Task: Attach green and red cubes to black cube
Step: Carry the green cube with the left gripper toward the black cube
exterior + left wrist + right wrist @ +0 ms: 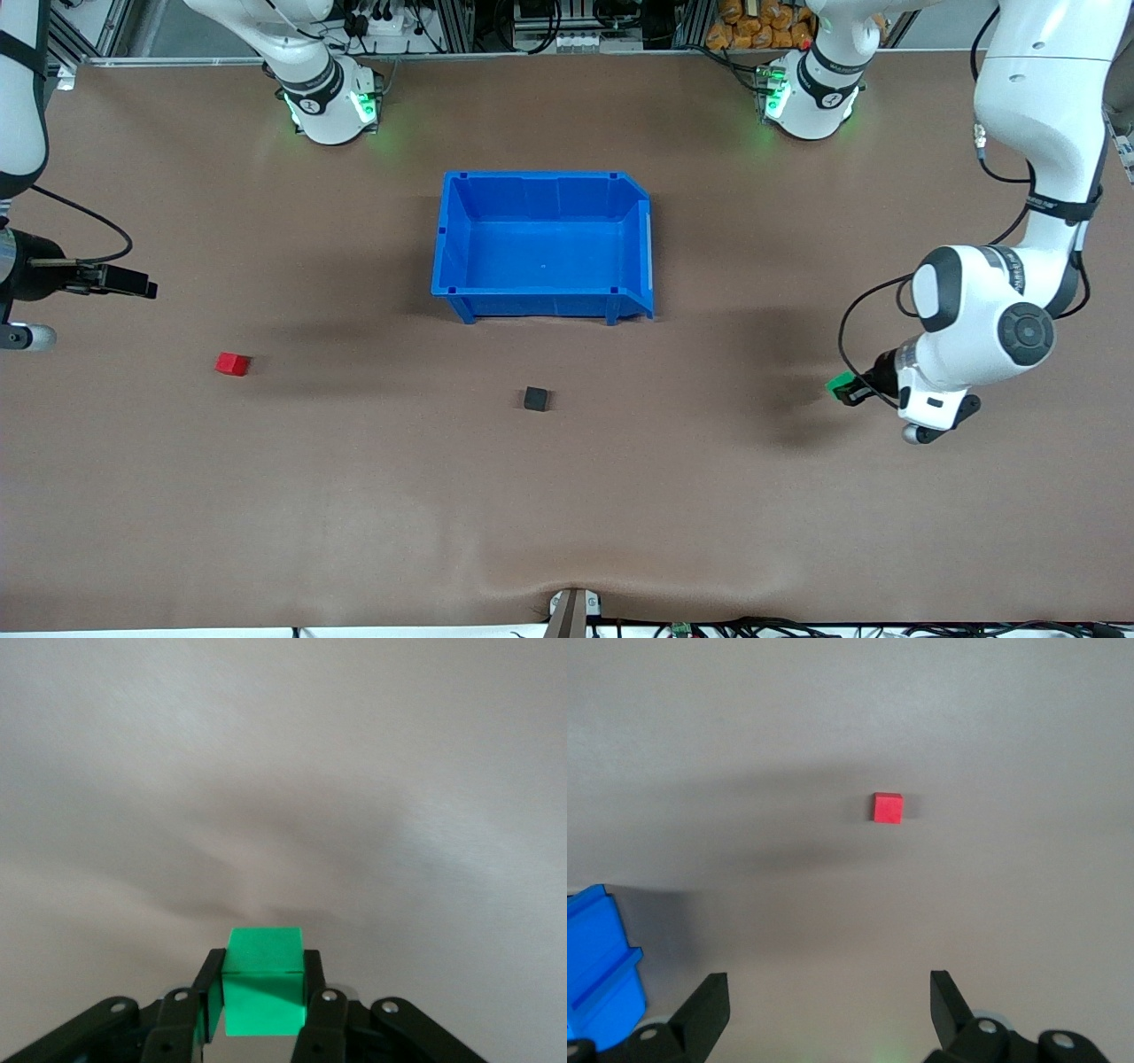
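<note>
- My right gripper (146, 289) sits at the right arm's end of the counter (354, 496), jaws spread wide with nothing between them. I'd call this arm waiting.
- The red cube (232, 363) lies on the counter below and ahead of that gripper, apart from it and untouched; the right wrist view shows it clear of the fingertips (946, 992).
- The blue bin (542, 248) stands mid-counter between my two grippers and looks empty.
- The black cube (535, 399) rests alone on the counter just in front of the bin, nearer the front camera, well apart from both grippers.
- My left gripper (849, 388) is over the left arm's end of the counter, clamped on the green cube (262, 979); the left wrist view shows a finger pressed on each side of it.
- Step in hand, as I judge it: green is picked, not yet attached. Next I'd carry it across to the black cube, square the faces and press them together, then send the right gripper down on red.
</note>
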`<move>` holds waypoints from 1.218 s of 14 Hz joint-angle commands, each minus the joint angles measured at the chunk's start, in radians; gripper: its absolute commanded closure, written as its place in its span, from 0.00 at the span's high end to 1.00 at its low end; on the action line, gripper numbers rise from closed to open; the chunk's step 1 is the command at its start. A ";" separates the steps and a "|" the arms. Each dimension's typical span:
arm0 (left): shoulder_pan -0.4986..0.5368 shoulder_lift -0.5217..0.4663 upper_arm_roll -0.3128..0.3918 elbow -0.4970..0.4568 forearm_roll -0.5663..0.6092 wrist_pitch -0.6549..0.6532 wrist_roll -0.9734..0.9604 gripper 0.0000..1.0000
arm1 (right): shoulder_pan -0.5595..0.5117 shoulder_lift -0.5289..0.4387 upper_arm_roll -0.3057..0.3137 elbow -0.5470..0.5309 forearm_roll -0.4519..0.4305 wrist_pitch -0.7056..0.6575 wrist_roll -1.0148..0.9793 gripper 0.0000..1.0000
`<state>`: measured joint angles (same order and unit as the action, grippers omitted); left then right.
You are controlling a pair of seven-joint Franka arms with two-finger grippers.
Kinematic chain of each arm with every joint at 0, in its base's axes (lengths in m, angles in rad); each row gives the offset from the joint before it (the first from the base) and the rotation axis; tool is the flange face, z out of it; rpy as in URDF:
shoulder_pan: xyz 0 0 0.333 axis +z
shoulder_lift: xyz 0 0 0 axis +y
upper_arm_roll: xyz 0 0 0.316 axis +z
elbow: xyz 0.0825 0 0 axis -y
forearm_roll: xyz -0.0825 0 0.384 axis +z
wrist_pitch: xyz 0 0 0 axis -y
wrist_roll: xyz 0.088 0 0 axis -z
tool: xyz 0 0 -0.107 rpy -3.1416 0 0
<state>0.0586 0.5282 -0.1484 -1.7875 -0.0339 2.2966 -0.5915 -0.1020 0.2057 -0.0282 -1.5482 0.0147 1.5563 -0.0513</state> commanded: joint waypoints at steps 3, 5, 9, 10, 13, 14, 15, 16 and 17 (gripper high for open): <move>-0.100 0.042 0.004 0.100 -0.076 -0.022 -0.282 0.00 | -0.022 0.009 0.016 -0.041 -0.007 0.065 -0.007 1.00; -0.140 0.065 0.004 0.131 -0.080 -0.022 -0.391 0.00 | -0.022 0.009 0.016 -0.068 -0.007 0.099 -0.007 1.00; -0.198 0.114 0.004 0.193 -0.106 -0.020 -0.631 0.00 | -0.024 0.014 0.016 -0.099 -0.005 0.139 -0.007 1.00; -0.204 0.127 0.004 0.207 -0.125 -0.020 -0.664 0.00 | -0.025 0.015 0.016 -0.104 -0.005 0.149 -0.007 1.00; -0.235 0.137 0.006 0.212 -0.161 -0.017 -0.730 0.00 | -0.025 0.027 0.016 -0.107 -0.005 0.165 -0.007 1.00; -0.246 0.144 0.006 0.212 -0.161 -0.017 -0.763 0.00 | -0.025 0.029 0.016 -0.107 -0.005 0.168 -0.007 1.00; -0.256 0.147 0.006 0.214 -0.158 -0.016 -0.799 0.00 | -0.025 0.031 0.016 -0.107 -0.005 0.171 -0.007 1.00; -0.272 0.159 0.006 0.233 -0.156 -0.016 -0.821 0.00 | -0.025 0.035 0.016 -0.107 -0.005 0.171 -0.007 1.00; -0.281 0.177 0.006 0.258 -0.158 -0.016 -0.847 0.00 | -0.025 0.041 0.016 -0.107 -0.005 0.171 -0.007 1.00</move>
<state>-0.1938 0.6696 -0.1515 -1.5927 -0.1768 2.2963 -1.3860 -0.1056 0.2438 -0.0285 -1.6480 0.0147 1.7178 -0.0513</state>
